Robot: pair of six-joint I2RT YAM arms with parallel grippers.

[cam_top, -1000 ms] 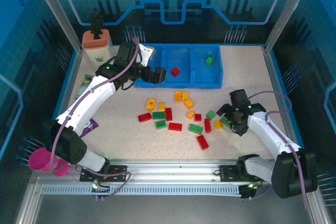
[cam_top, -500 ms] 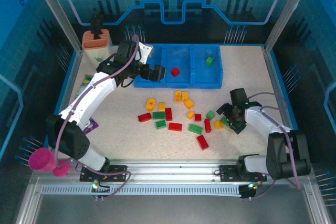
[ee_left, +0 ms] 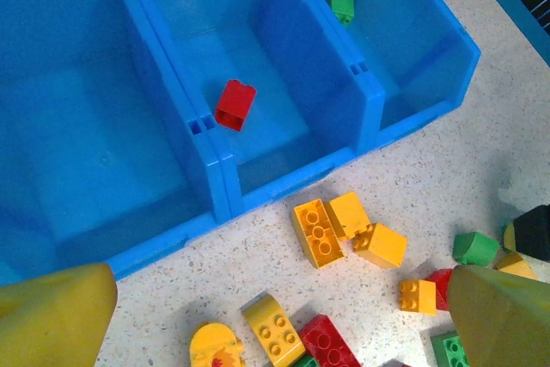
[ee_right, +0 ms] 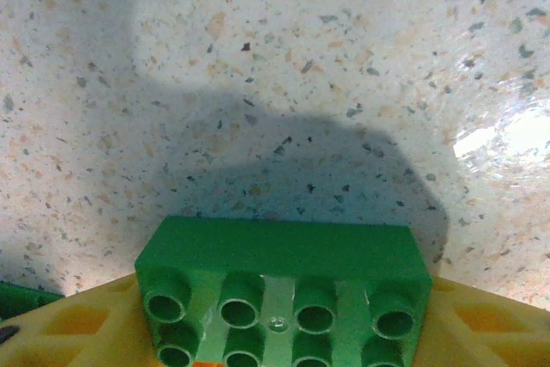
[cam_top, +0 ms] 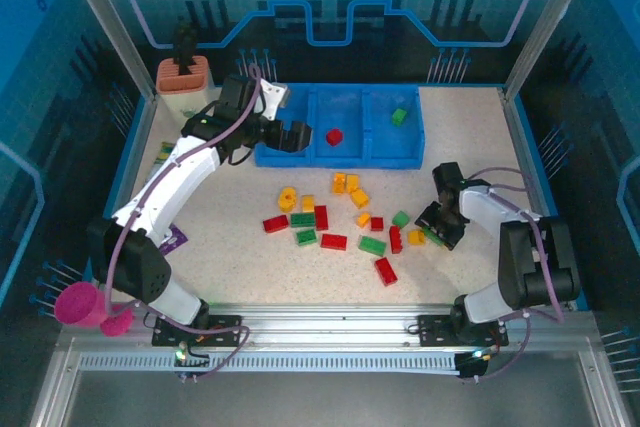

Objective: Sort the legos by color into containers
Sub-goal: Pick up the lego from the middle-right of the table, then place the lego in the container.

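The containers are a blue three-compartment tray. A red lego lies in its middle compartment and a green one in the right. Several red, green and yellow legos lie scattered on the table in front of it. My left gripper hovers open over the tray's front-left wall, with nothing between its yellow fingers. My right gripper is down at the right end of the scatter, its yellow pads against both ends of a green lego lying studs-up on the table.
A cream-and-orange holder stands at the back left and a pink cup at the near left. Snack packets lie along the left edge. Red, yellow and green bricks lie just left of the right gripper.
The right gripper has dropped onto the green lego and its jaws have closed from wide open onto the brick. The left gripper has drifted slightly back toward the tray.
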